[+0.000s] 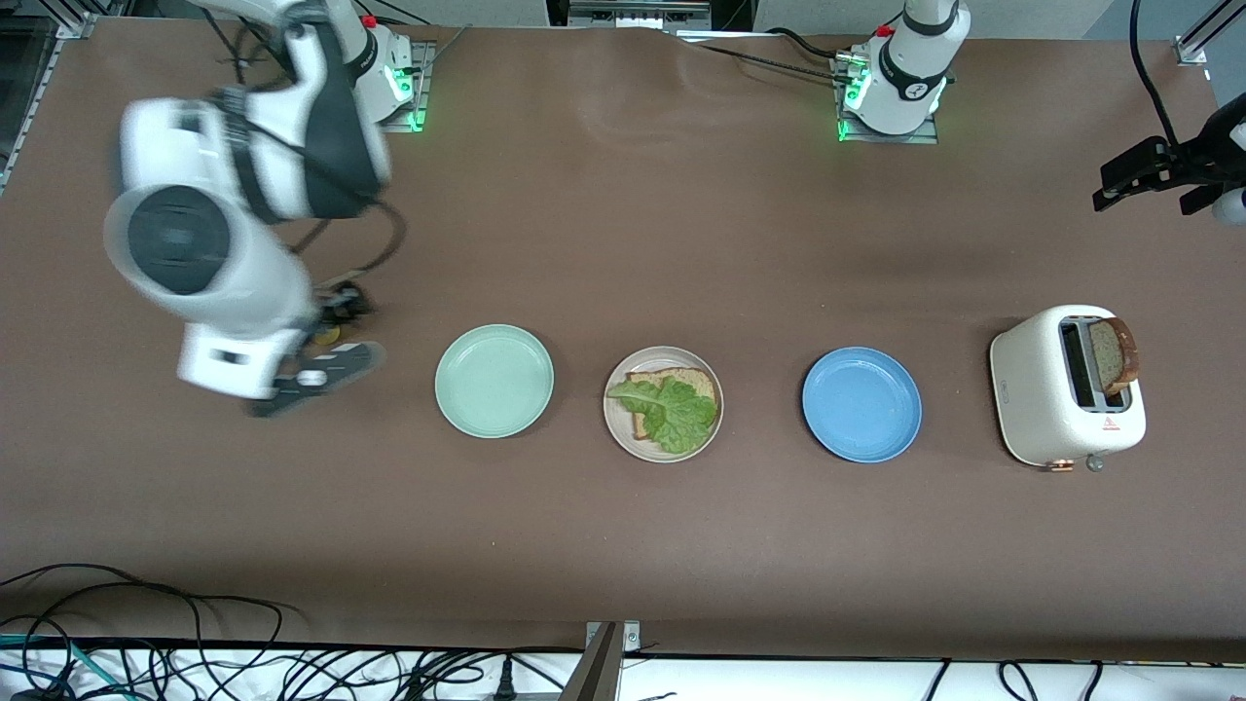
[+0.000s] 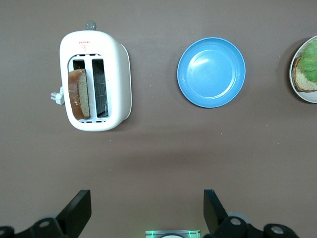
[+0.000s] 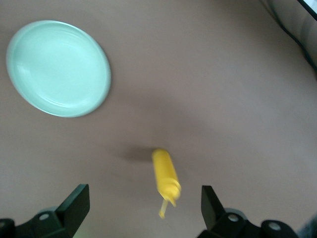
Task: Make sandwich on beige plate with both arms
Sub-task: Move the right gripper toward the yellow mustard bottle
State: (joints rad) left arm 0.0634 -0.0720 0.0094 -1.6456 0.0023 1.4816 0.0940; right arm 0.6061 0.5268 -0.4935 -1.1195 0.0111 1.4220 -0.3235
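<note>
Brown table (image 1: 623,545): beige plate (image 1: 617,421) holds bread slice (image 1: 650,382) and lettuce (image 1: 672,409); toaster slice (image 1: 1115,352) remains; left gripper (image 2: 147,210) and right gripper (image 3: 143,208) gape empty

we see the right arm (image 1: 224,234) at the upper left of the front view: glossy white shells, a black band round one joint, a dark round cap on its big end, and thin black cables looping beside it. its base (image 1: 394,83) glows green. the left arm (image 1: 910,68), upper right of centre, is white with a black ring, a red button, and a green-lit base. black fingers (image 2: 77,210) show in both wrist views.
</note>
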